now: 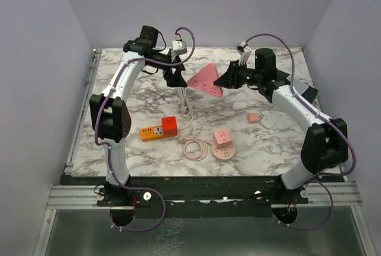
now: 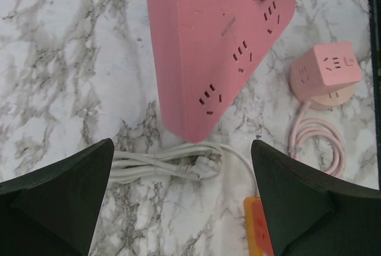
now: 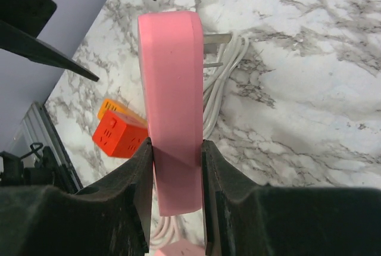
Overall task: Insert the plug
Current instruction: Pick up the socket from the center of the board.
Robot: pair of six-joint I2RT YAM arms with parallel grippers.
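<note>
My right gripper [image 3: 177, 146] is shut on the middle of one side of a pink triangular power strip [image 3: 169, 89] and holds it tilted off the marble table; from above, that gripper [image 1: 221, 82] is at the strip's [image 1: 205, 81] right side, between two corners. The left wrist view looks onto the strip's socket face [image 2: 202, 47]. A white plug [image 2: 209, 164] on a bundled white cable [image 1: 186, 106] lies on the table just below the strip. Two metal prongs [image 3: 215, 40] show beside the strip's edge. My left gripper [image 2: 181, 146] hangs open above the plug, holding nothing; from above, this gripper [image 1: 177, 80] is at the strip's left corner.
An orange strip with a red cube socket [image 1: 159, 129] lies front left. A pink cube socket on a round base [image 1: 224, 143] with coiled pink cable [image 1: 195, 148] sits front centre. A small pink adapter [image 1: 255, 117] rests by the right arm.
</note>
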